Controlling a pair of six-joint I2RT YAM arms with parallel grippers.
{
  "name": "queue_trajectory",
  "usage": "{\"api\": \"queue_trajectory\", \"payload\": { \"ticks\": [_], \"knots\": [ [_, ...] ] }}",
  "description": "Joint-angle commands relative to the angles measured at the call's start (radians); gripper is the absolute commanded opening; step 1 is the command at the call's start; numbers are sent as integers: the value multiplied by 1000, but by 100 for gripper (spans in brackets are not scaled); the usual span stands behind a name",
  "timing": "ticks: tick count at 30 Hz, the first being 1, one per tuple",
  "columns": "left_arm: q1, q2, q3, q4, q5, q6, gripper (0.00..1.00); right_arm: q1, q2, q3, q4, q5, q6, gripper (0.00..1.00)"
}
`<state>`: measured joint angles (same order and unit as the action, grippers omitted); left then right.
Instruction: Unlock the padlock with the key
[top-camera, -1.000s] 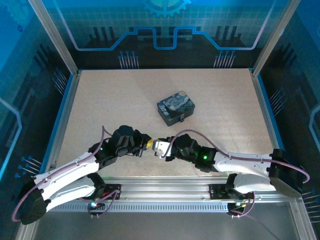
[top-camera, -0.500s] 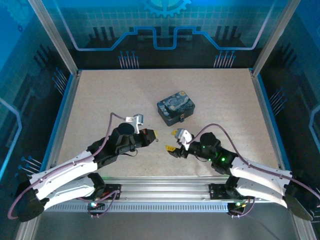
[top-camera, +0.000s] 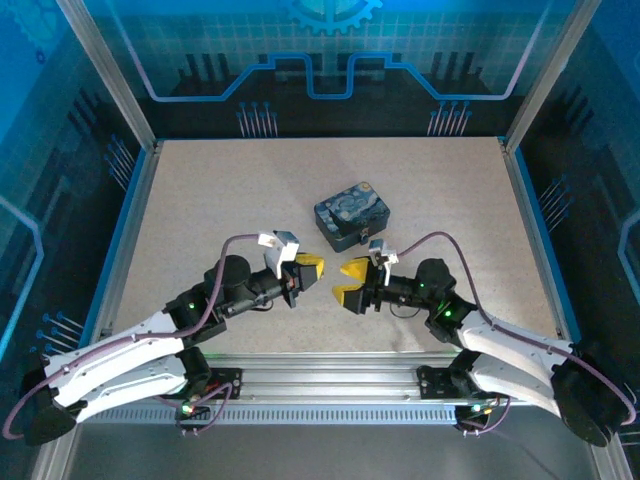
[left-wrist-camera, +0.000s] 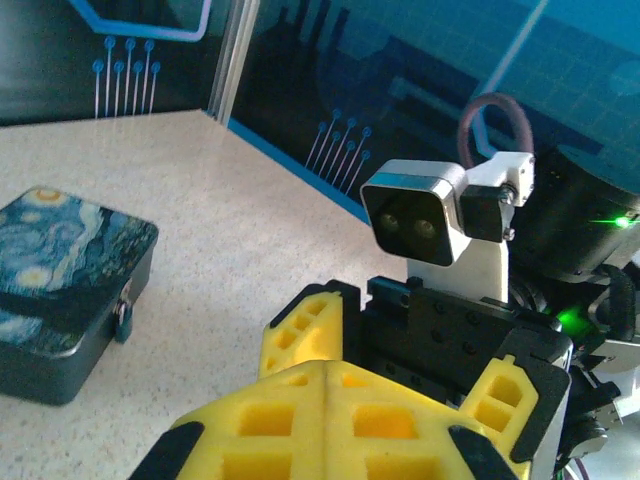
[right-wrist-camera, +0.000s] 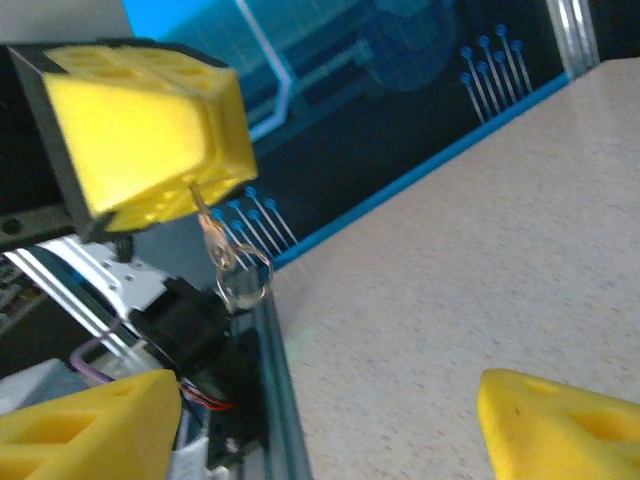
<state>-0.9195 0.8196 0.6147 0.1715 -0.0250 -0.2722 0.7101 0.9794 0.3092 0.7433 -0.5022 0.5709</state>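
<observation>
from overhead i see both arms reaching in over the near part of the table (top-camera: 210, 190), the two grippers facing each other with a small gap between them. the left gripper (top-camera: 309, 268) has its yellow fingers clenched. my right wrist camera shows them pinching the key (right-wrist-camera: 213, 238), which hangs down from the tips with a small ring (right-wrist-camera: 246, 287) dangling at its lower end. the right gripper (top-camera: 351, 283) is released and spread wide, one finger at each lower corner of its own view. the tin (top-camera: 352, 213) sits just beyond the grippers, lid down, apart from both. in the left wrist view a small metal piece hangs at the tin's front wall; i take it for the padlock (left-wrist-camera: 122, 312), though it is too small to make out its shackle
</observation>
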Motion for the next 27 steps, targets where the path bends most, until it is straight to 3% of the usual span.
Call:
{"api": "queue_trajectory", "payload": {
  "ticks": [1,11,27],
  "knots": [
    [-6,-1,0,57,50,66,0,-10,7,31,152,-74,92,78],
    [-6,6,-9,98,79,41,0,34,15,71,139,-61,69,69],
    [-6,9,-13,88,57,31,0,76,81,125,149,-58,57,39]
  ]
}}
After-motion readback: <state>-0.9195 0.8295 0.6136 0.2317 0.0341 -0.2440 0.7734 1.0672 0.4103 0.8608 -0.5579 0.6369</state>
